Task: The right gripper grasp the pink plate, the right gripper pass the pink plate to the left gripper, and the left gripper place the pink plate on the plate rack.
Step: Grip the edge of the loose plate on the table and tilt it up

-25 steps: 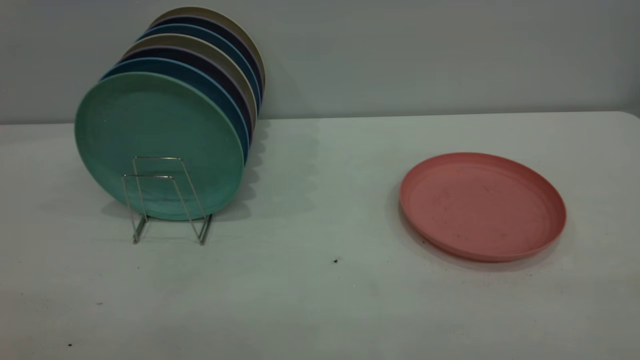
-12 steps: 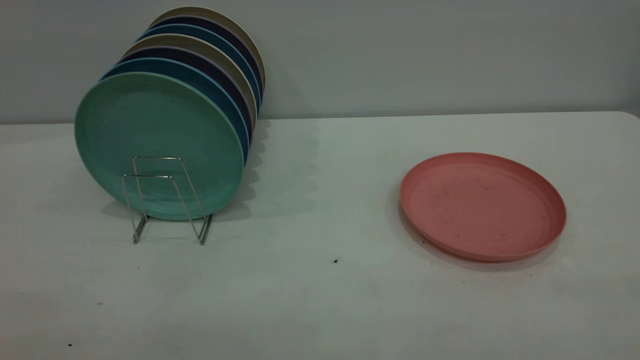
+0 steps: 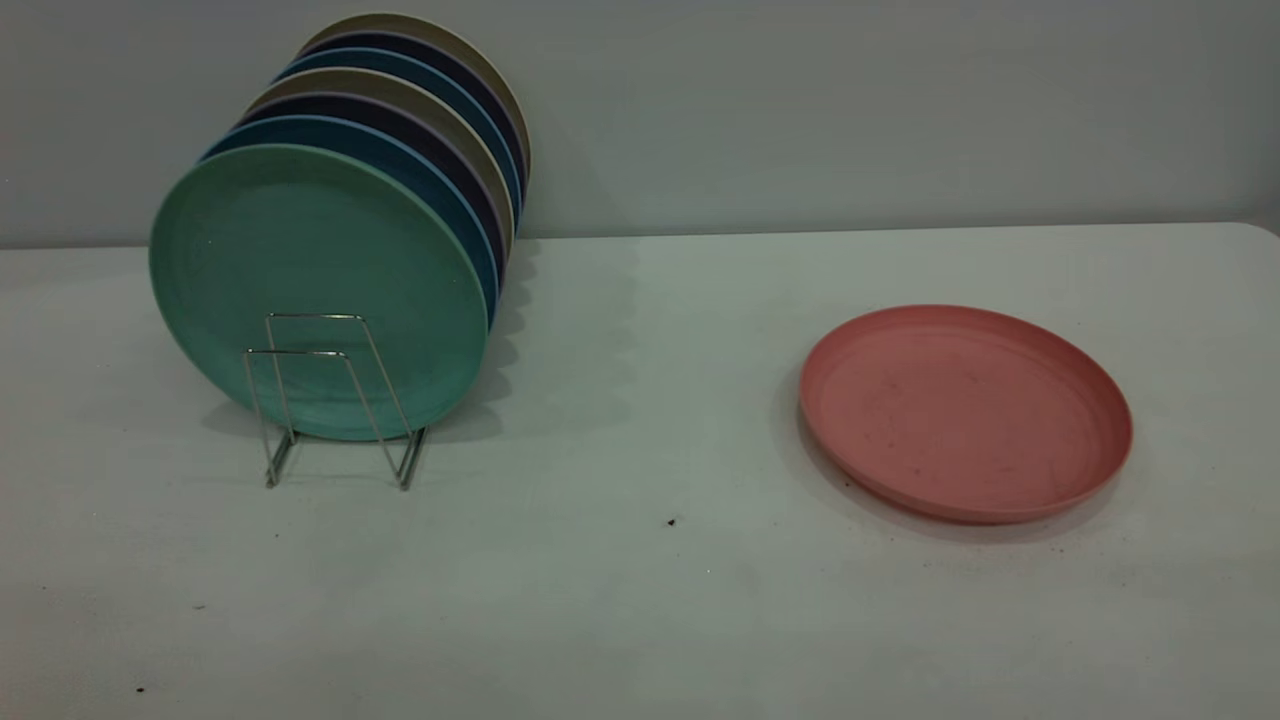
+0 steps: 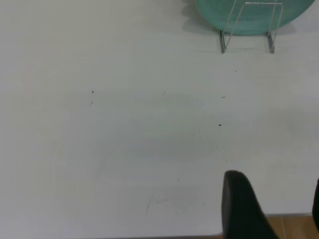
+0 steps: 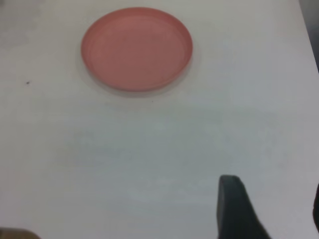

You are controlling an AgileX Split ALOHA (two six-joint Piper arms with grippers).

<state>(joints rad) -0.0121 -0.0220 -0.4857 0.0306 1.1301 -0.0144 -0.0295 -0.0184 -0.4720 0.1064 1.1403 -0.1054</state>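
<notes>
The pink plate [image 3: 965, 412] lies flat on the white table at the right; it also shows in the right wrist view [image 5: 137, 48]. The wire plate rack [image 3: 335, 400] stands at the left and holds several upright plates, a teal-green plate [image 3: 315, 290] in front. Its front loops show in the left wrist view [image 4: 247, 27]. Neither arm shows in the exterior view. My left gripper [image 4: 271, 199] is open and empty over the table's near edge, far from the rack. My right gripper [image 5: 269, 204] is open and empty, well short of the pink plate.
Blue, dark and beige plates [image 3: 420, 110] stand behind the teal one in the rack. A grey wall runs behind the table. The table's near edge [image 4: 199, 235] shows in the left wrist view, its right edge [image 5: 310, 35] in the right wrist view.
</notes>
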